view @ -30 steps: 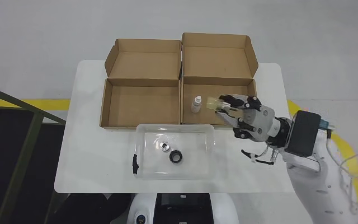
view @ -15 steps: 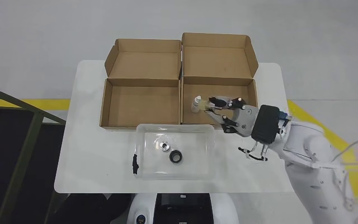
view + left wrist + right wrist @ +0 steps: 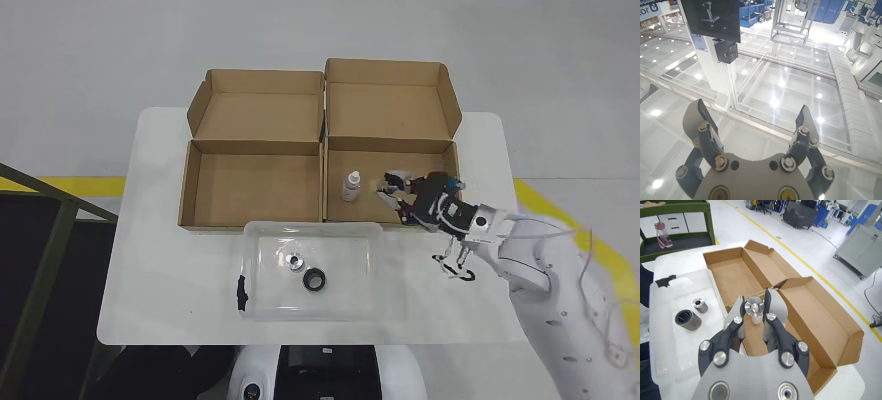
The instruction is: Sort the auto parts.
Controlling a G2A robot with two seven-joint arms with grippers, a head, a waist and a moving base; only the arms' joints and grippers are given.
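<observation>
I am holding my left gripper [image 3: 752,103] pointed up at the ceiling, its two toothed fingers spread wide apart and gripping nothing.

On the white table [image 3: 160,250], the left cardboard box [image 3: 250,190] is sitting open at the back with its lid folded away from me. In front of the two boxes, the clear plastic tray [image 3: 262,305] is lying with a scrap of black tape [image 3: 241,292] on its left rim. Two parts are resting inside it, near each other but not touching: a small silver bushing [image 3: 292,262] and, just right of it and closer to me, a larger dark sleeve [image 3: 315,280]. Both are standing on end with their bores facing up.

Further right, the right cardboard box [image 3: 400,160] is sitting open, edge to edge with the left one. A small white bottle [image 3: 351,185] is standing upright near its left wall.

Just right of the bottle, I am holding my right gripper [image 3: 395,187] over the front of that box. Its fingers are clamping a round silver metal part [image 3: 754,309], a stepped disc with a central hub facing my wrist camera. The part is not touching the box floor.
</observation>
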